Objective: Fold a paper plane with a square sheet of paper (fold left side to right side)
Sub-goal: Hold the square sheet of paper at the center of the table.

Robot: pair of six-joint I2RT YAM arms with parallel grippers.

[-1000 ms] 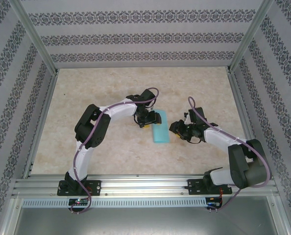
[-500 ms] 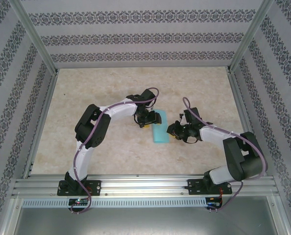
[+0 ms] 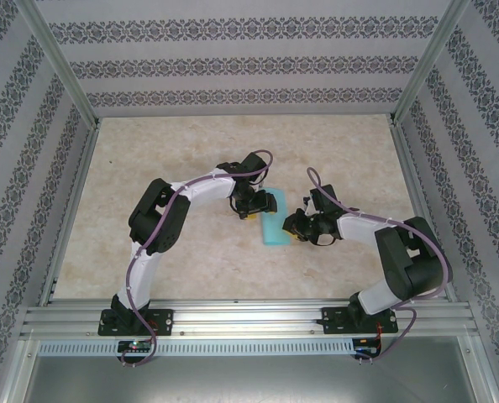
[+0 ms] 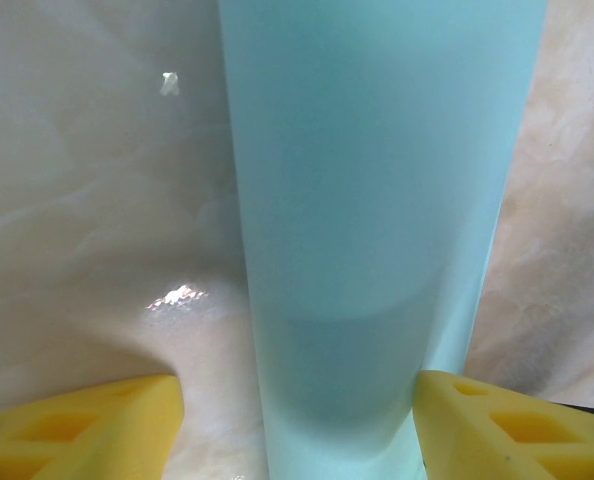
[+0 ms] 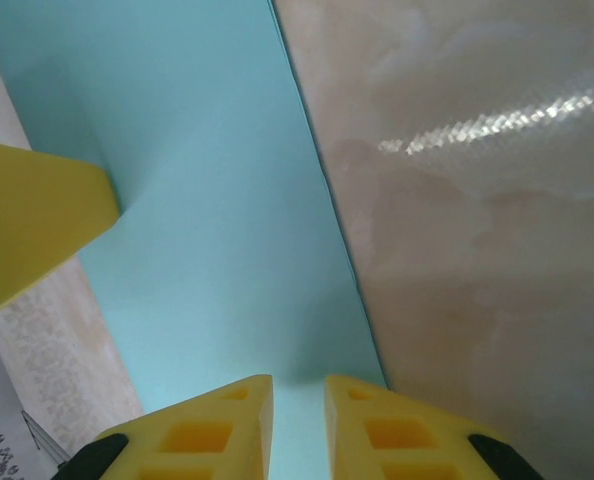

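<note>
The thin light turquoise paper (image 3: 274,223) lies folded in half on the beige surface (image 3: 191,260), left fingers (image 4: 297,420) open around it, right fingers (image 5: 295,425) slightly apart near its edge; wings remain unfolded.

Beige marbled table (image 3: 165,159), glossy with glare patches, turquoise folded paper (image 3: 274,227) lying flat near its centre

Both arms bend inward toward mid-counter. The left pincer (image 3: 251,206) points down with its yellow fingers (image 4: 87,428) spread wide apart. The right pincer (image 5: 297,425) reaches leftward, its fingers nearly together with a narrow gap between.
</note>
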